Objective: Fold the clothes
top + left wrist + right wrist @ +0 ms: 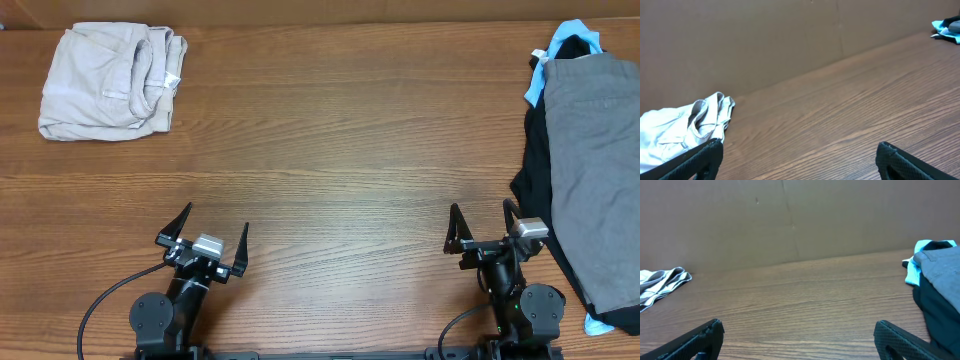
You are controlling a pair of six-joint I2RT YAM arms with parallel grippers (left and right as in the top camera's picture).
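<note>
The medium-grey clothes [597, 170] lie flat along the table's right edge, on top of a black garment [535, 160] with light-blue cloth [570, 32]. The grey piece also shows at the right of the right wrist view [940, 262]. My right gripper [481, 228] is open and empty, just left of the pile near the front edge. My left gripper [213, 233] is open and empty at the front left, far from the clothes. Both grippers' fingertips frame bare wood in the wrist views [799, 155] [799, 332].
A pale beige folded garment [110, 80] lies at the back left corner; it also shows in the left wrist view [680, 131] and the right wrist view [662, 282]. A brown wall [790, 220] stands behind the wooden table [330, 160].
</note>
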